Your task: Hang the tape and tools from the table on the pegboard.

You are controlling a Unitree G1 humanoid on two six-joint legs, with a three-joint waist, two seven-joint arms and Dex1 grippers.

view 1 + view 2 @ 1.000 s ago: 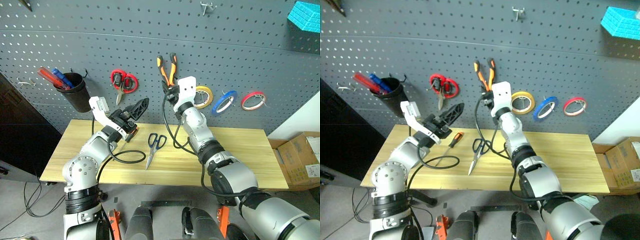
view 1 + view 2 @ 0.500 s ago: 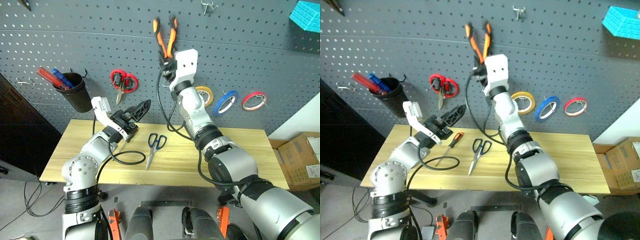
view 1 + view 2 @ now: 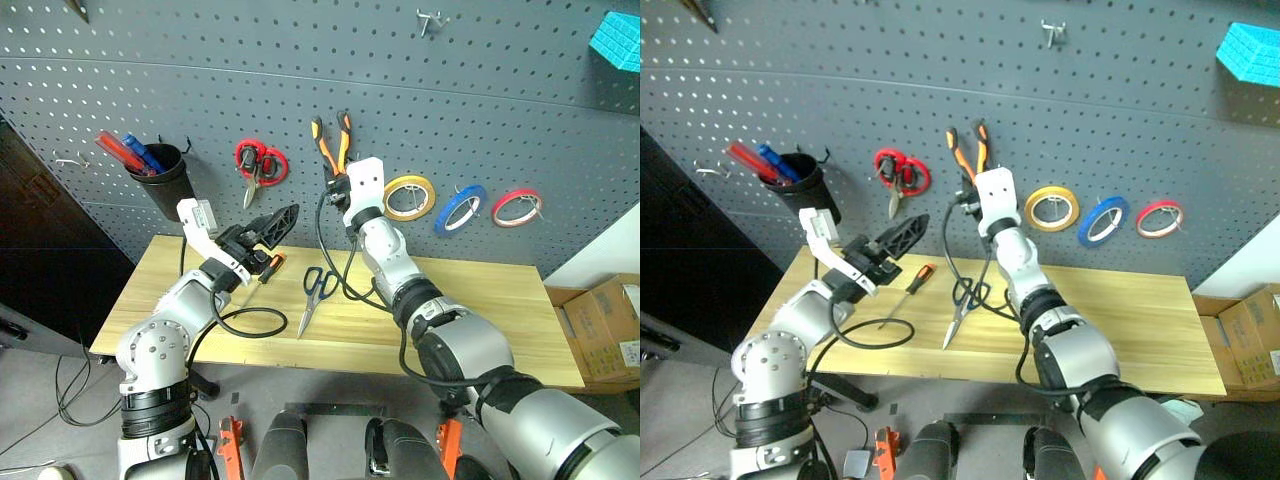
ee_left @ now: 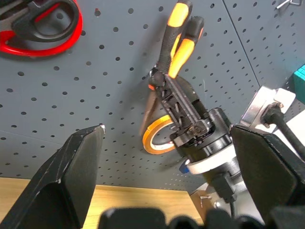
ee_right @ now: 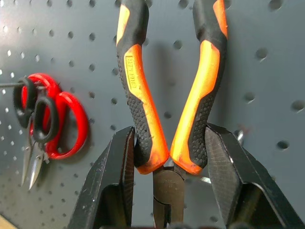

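My right gripper (image 3: 337,184) is shut on the pliers (image 3: 333,148) and holds them against the pegboard (image 3: 200,90), orange-and-black handles pointing up. In the right wrist view its fingers (image 5: 114,191) clamp the base of the pliers' handles (image 5: 143,109). The blue tape (image 3: 460,208) hangs on the pegboard to the right. Black-handled scissors (image 3: 315,292) and the screwdriver (image 3: 912,285) lie on the table (image 3: 480,300). My left gripper (image 3: 276,222) hovers open above the screwdriver with nothing in it.
On the pegboard hang red-handled scissors (image 3: 260,163), a yellow ring (image 3: 410,197), a red ring (image 3: 517,208) and a black cup of pens (image 3: 165,180). A teal block (image 3: 620,25) sits at top right. A cardboard box (image 3: 600,320) stands beside the table's right end.
The right gripper lifted the pliers high up the pegboard half a second ago and has brought them back down to about their earlier height. The left arm has stayed still.
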